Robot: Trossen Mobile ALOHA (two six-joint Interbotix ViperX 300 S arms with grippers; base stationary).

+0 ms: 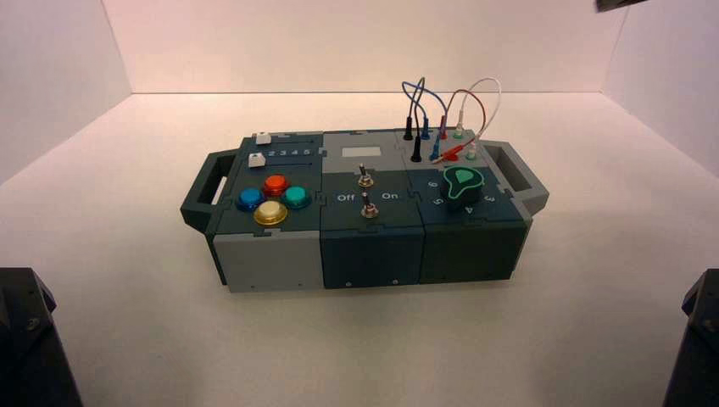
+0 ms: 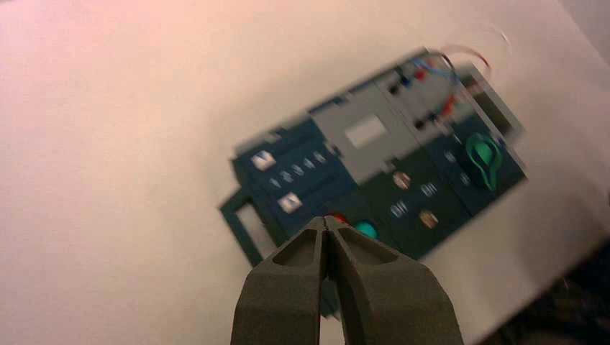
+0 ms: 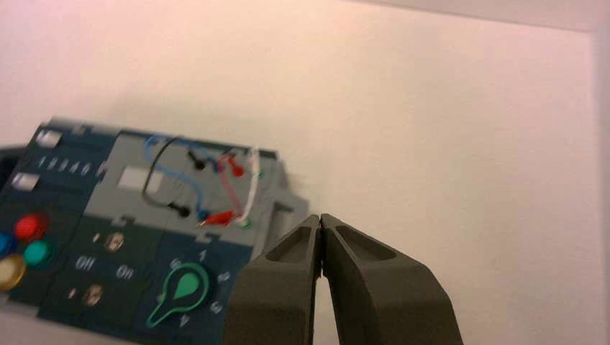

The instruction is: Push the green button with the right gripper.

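Note:
The green button point(image 1: 296, 197) is a small teal dome on the box's left top, in a cluster with red point(image 1: 275, 183), blue point(image 1: 249, 199) and yellow point(image 1: 270, 213) buttons. It also shows in the right wrist view point(image 3: 36, 253) and the left wrist view point(image 2: 365, 230). My right gripper point(image 3: 321, 215) is shut and empty, held high and well back from the box, off its knob end. My left gripper point(image 2: 324, 218) is shut and empty, also held back. In the high view the arms' dark bodies show, at the bottom left point(image 1: 25, 339) and bottom right point(image 1: 699, 339) corners.
The box point(image 1: 263, 259) stands mid-table with a handle at each end. Two toggle switches point(image 1: 365, 180) sit in its middle between "Off" and "On". A green-edged pointer knob point(image 1: 464, 185) is on the right, plugged wires point(image 1: 437, 110) loop up at the back right, and white sliders point(image 1: 258, 159) sit at the back left.

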